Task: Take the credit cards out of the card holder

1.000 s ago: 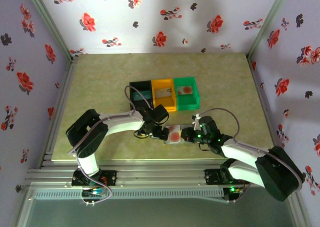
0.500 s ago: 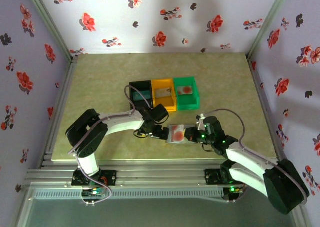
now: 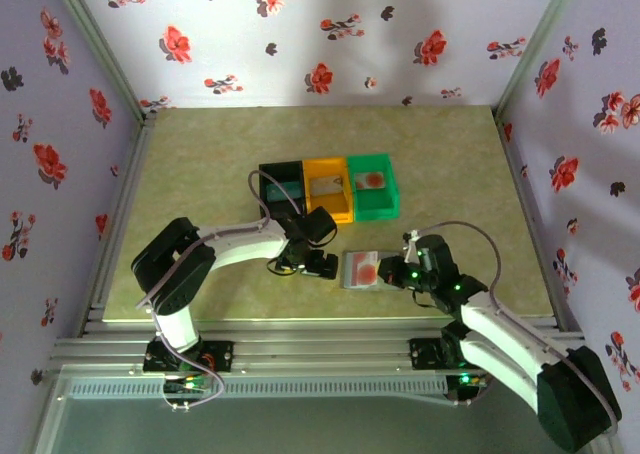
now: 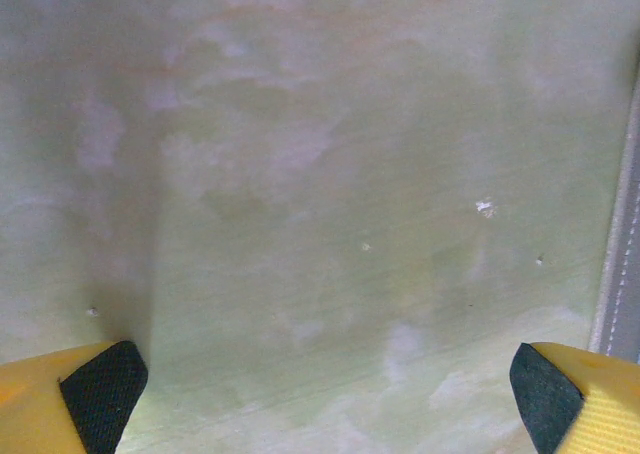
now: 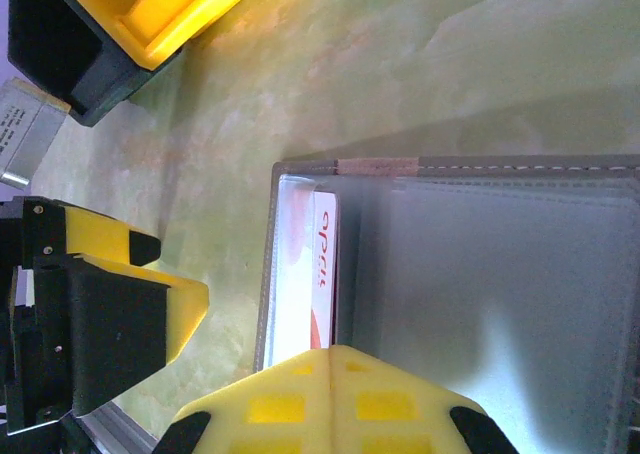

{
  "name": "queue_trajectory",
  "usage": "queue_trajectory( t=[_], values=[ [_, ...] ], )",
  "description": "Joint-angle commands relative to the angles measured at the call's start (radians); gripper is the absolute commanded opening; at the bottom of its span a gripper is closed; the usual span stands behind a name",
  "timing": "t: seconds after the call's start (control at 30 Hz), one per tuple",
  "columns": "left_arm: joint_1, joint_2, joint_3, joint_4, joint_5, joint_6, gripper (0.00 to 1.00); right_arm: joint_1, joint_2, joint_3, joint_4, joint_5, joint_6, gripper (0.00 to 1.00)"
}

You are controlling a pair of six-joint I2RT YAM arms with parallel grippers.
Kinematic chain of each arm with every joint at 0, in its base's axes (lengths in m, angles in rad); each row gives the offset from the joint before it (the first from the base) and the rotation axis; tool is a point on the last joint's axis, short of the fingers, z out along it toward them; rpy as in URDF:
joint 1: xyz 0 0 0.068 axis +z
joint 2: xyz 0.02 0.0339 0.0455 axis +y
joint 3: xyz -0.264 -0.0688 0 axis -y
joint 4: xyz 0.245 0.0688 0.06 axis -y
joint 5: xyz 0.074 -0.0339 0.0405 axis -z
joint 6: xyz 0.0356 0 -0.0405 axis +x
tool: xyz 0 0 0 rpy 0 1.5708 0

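right gripper (image 5: 330, 379) has its two yellow fingers pressed together, the tips lying over the near edge of the card holder (image 5: 480, 294); whether they pinch any of it i cannot tell. from above, the same gripper (image 3: 393, 273) sits at the holder's right side.

the card holder (image 3: 362, 269) lies flat on the table (image 3: 200, 174), nearer the arms than the row of bins and apart from it. one credit card (image 5: 305, 264) is tucked in its clear pocket, white with red lettering, and only a strip of it shows at the pocket's open side. from above it reads as a red-orange blot (image 3: 368, 271) on the grey panel.

left gripper (image 3: 322, 266) is just beside the holder's left edge, not touching it. its jaws stand wide apart, with one black pad (image 4: 100, 389) at each lower corner of the wrist view and bare table (image 4: 300, 174) between them.

three bins stand side by side, touching:
- black bin (image 3: 282, 189), with a teal card (image 3: 283, 188) in it
- orange bin (image 3: 328, 206), with a grey card (image 3: 327, 185) in it
- green bin (image 3: 373, 206), with a pale card (image 3: 372, 180) marked by a red blot
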Motion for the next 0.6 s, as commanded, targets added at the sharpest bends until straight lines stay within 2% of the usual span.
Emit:
queue_trajectory(
  t=[0.0,0.17,0.3,0.57],
  values=[
    [0.002,0.028,-0.027,-0.035,0.061,-0.001,1.00,-0.012,-0.016,0.029,-0.043,-0.007,-0.031,0.00],
    [0.006,0.010,-0.025,-0.041,0.061,-0.001,1.00,-0.012,0.015,0.024,0.011,-0.015,-0.003,0.00],
    [0.006,-0.014,-0.015,-0.056,0.061,-0.006,1.00,-0.002,0.109,0.039,0.116,-0.036,0.044,0.00],
    [-0.003,-0.035,0.034,-0.084,0.061,-0.043,1.00,0.103,0.269,0.072,0.245,0.017,0.082,0.00]
  ],
)
